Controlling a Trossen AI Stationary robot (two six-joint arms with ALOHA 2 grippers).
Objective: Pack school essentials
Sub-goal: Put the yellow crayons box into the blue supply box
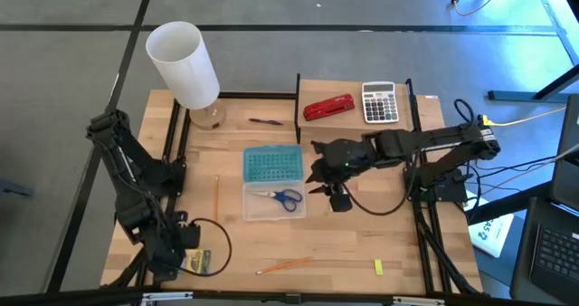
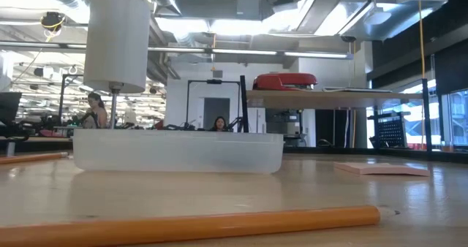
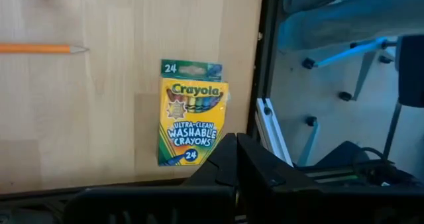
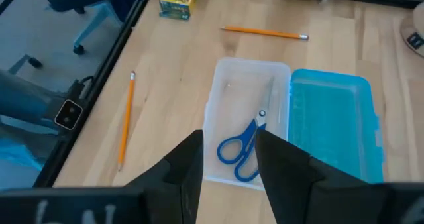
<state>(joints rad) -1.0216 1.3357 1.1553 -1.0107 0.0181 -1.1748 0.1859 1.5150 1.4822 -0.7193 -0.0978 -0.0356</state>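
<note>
A clear pencil-case tray (image 1: pixel 271 202) lies mid-table, its blue lid (image 1: pixel 271 164) open flat beside it. Blue-handled scissors (image 4: pixel 242 150) lie in the tray. My right gripper (image 4: pixel 230 136) hangs open above the tray's right side, with nothing between its fingers. My left gripper (image 3: pixel 235 151) is shut, above the green-yellow crayon box (image 3: pixel 191 114), which lies flat near the table's near-left corner. Orange pencils (image 1: pixel 282 265) (image 4: pixel 126 121), a tiny yellow block (image 1: pixel 378 266), a dark-red pen (image 1: pixel 265 121) and a pink pad (image 2: pixel 380 169) lie loose on the table.
A red stapler (image 1: pixel 327 108) and a grey calculator (image 1: pixel 380 102) sit on a raised shelf at the far right. A tall white cylinder (image 1: pixel 185 63) stands on a stem at the far left. Black rails (image 1: pixel 172 134) run along the table's left and right sides.
</note>
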